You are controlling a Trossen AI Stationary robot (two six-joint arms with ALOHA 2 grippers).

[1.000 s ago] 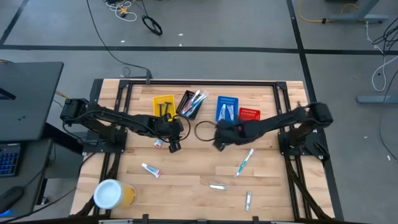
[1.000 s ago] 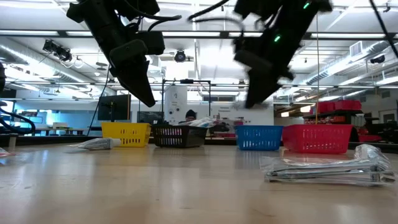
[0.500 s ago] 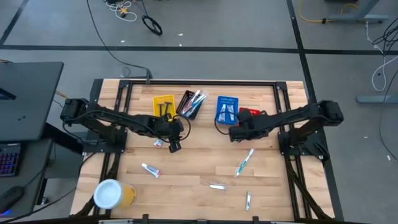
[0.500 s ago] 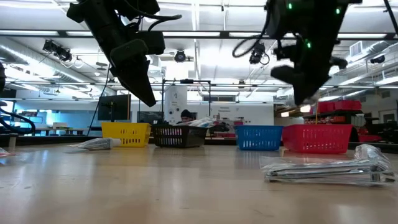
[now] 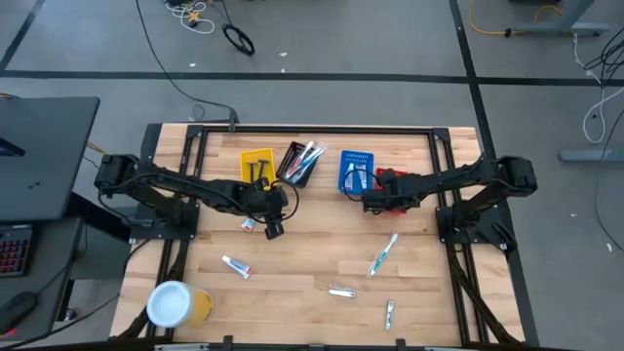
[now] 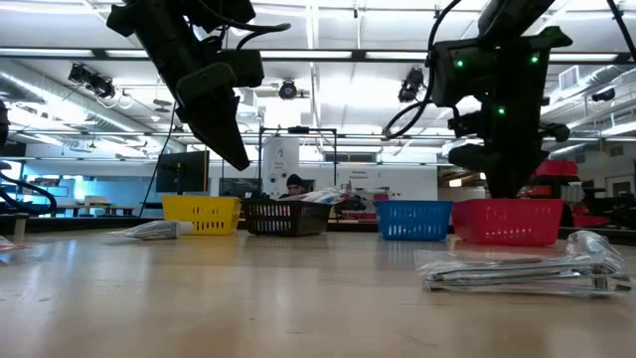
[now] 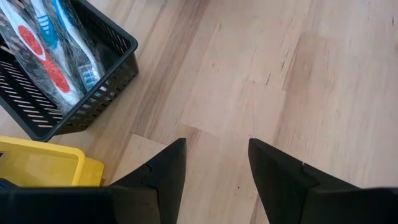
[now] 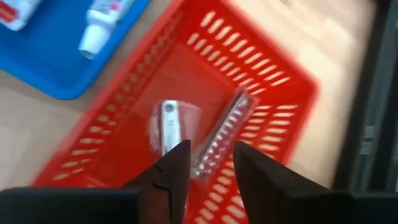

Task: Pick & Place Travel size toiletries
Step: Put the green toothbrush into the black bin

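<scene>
My right gripper hangs open over the red basket. A clear-wrapped nail clipper lies on the basket's floor just beyond the fingertips. I see no contact with it. My left gripper stands open over bare wood beside the black basket, which holds toothbrushes. Loose on the table lie two white tubes, a toothbrush and two silvery sachets.
Yellow, black and blue baskets stand in a row along the far side, the blue one holding two tubes. A yellow cup with a white lid sits at the near left corner. A metal frame rims the table.
My right gripper has travelled from the table's middle toward the right edge and the far baskets, sinking a little and rolling about its own axis. It now hangs over the red basket. The left arm has kept still.
</scene>
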